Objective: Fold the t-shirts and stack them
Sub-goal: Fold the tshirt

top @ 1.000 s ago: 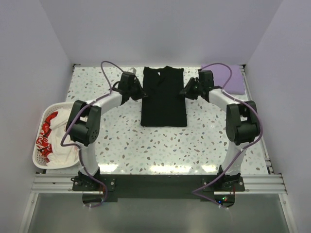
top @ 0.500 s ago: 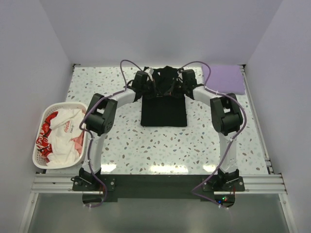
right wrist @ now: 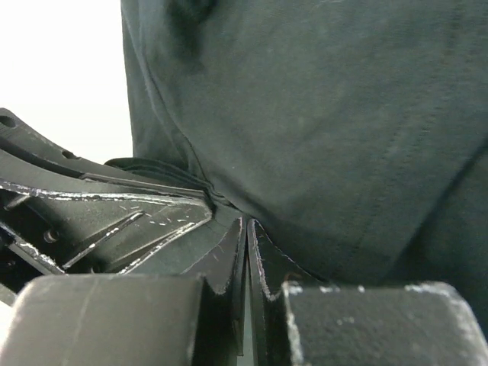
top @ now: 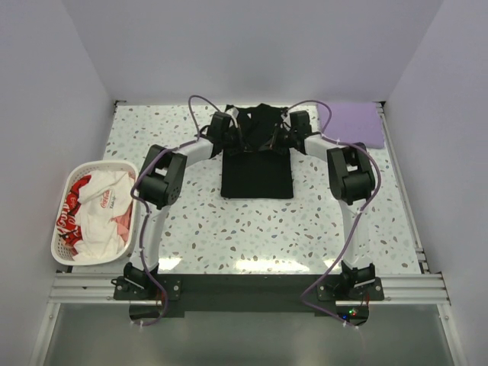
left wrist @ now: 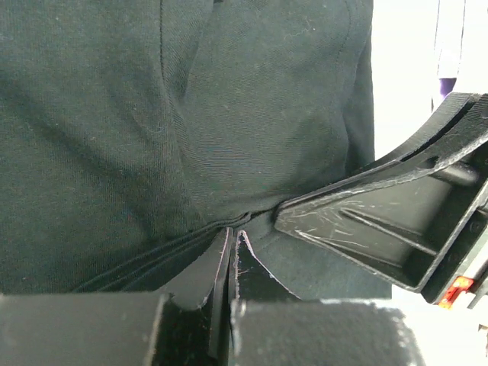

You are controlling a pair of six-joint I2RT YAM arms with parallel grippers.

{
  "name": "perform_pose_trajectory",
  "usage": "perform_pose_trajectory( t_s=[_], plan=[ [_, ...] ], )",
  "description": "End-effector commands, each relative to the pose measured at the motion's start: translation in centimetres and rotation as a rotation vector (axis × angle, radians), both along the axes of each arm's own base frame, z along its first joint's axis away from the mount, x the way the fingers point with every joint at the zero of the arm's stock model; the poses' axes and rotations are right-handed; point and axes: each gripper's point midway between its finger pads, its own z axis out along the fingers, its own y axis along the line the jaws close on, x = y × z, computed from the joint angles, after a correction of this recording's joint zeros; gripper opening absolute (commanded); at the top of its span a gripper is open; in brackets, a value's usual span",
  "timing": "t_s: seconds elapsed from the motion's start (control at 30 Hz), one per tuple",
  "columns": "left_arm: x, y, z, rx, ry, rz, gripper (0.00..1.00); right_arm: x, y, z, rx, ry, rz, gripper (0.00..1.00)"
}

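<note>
Nearest the arm bases the speckled table (top: pixel 305 221) lay bare, and at its left edge stood the white slotted basket (top: pixel 58 245), holding the crumpled white t-shirt (top: pixel 101 215) with red lettering. Further in, at the middle of the table, lay the black t-shirt (top: pixel 257 174), its near part a flat, narrow rectangle with a straight near edge. Both arms reached inward over its far part from opposite sides, and the cloth there was bunched and raised between them. The left gripper (left wrist: pixel 231 244) had its fingers pressed together on a folded edge of the black t-shirt, layers of the fabric running in between the tips, as the left wrist view showed. The right gripper (right wrist: pixel 245 232) was likewise clamped on a fold of the same shirt, with dark cloth filling the view above its fingertips. Each wrist view also caught the other gripper's fingers just beside its own, so the two pinches sat close together. Farthest off, in the far right corner of the table, lay the lavender t-shirt (top: pixel 352 123), flat and apart from the black one.
</note>
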Motion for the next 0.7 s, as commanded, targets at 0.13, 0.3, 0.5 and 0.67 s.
perform_pose_trajectory(
  t_s=[0.13,0.3,0.5,0.67],
  plan=[
    [-0.4,3.4,-3.6,0.081,0.067,0.087,0.0,1.3,-2.5,-0.5,0.039,0.02,-0.025,0.04],
    [0.0,4.6,-3.1,0.05,0.039,0.09,0.0,1.2,-3.5,-1.1,0.124,0.039,-0.008,0.04],
    [0.3,6.1,-1.9,-0.039,-0.017,0.079,0.0,0.9,-4.2,-1.7,0.27,0.066,0.027,0.04],
    [-0.1,6.4,-1.5,-0.119,-0.036,0.047,0.0,0.8,-4.5,-2.2,0.278,0.076,0.021,0.04]
  ],
)
